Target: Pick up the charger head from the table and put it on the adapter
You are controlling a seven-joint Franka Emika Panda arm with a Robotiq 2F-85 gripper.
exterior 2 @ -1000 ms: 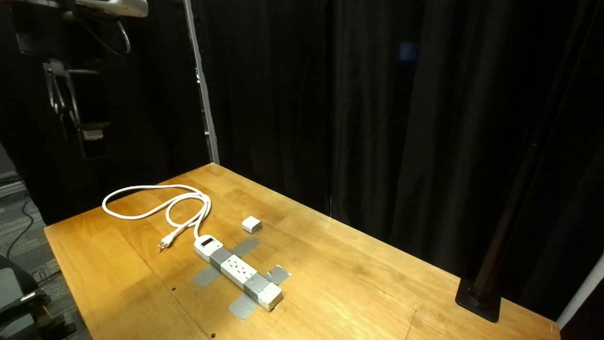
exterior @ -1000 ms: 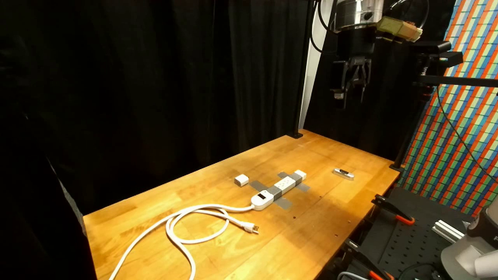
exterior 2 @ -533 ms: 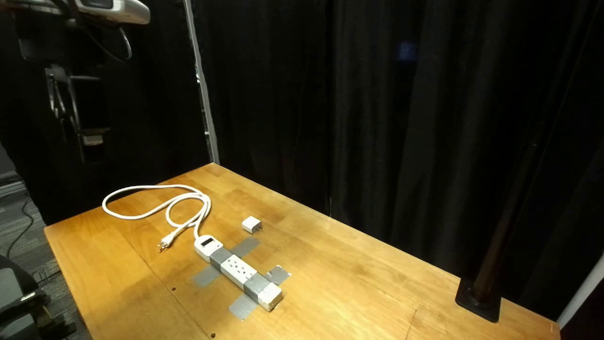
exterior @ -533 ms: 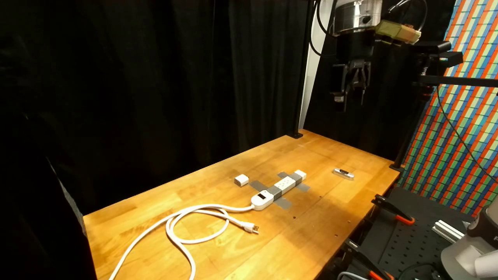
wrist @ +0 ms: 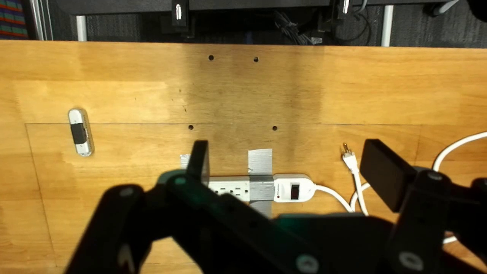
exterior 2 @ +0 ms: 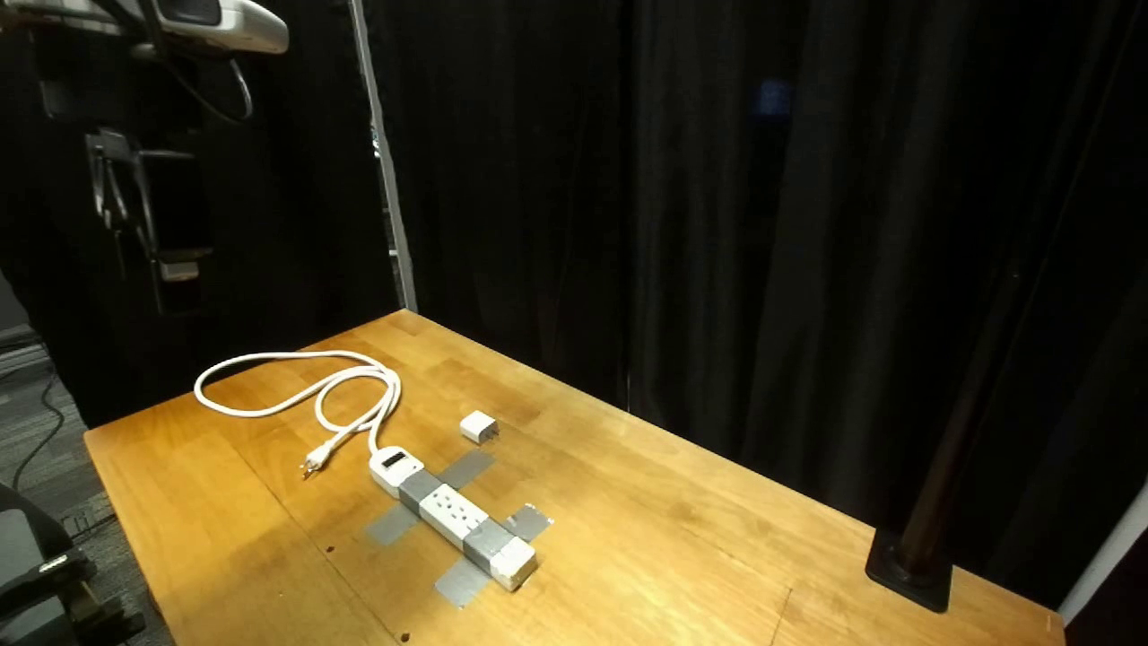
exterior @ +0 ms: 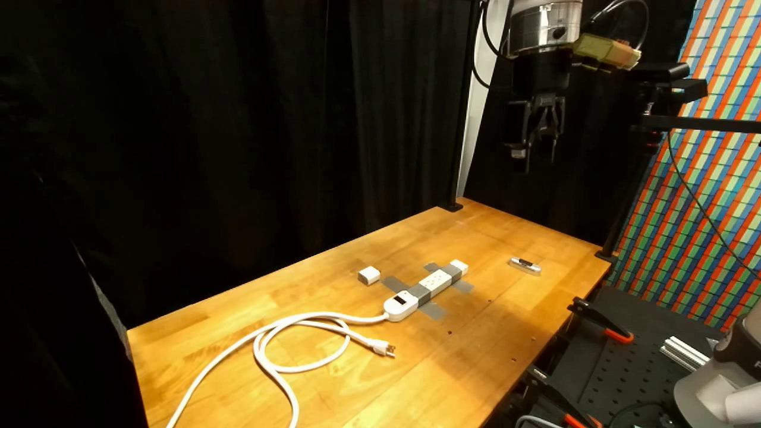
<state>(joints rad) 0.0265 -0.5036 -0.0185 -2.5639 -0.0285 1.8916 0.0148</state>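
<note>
The charger head (exterior: 369, 275), a small white cube, rests on the wooden table beside the adapter; its prongs show in an exterior view (exterior 2: 479, 426). It is not visible in the wrist view, where the gripper body covers part of the table. The adapter (exterior: 436, 283) is a white power strip held to the table by grey tape; it also shows in an exterior view (exterior 2: 453, 516) and partly in the wrist view (wrist: 293, 188). My gripper (exterior: 537, 156) is high above the table, pointing down. In the wrist view its fingers (wrist: 291, 163) are wide apart with nothing between them.
A white cable (exterior: 303, 318) with a plug (exterior 2: 316, 458) lies coiled at the adapter's switch end. A small silver and black object (wrist: 81, 132) lies on the table. Black clamps (exterior: 600, 321) stand at the robot-side edge. A black post (exterior 2: 924, 538) and dark curtains border the far side.
My gripper has moved down slightly. The charger head, the adapter and the cable have not moved.
</note>
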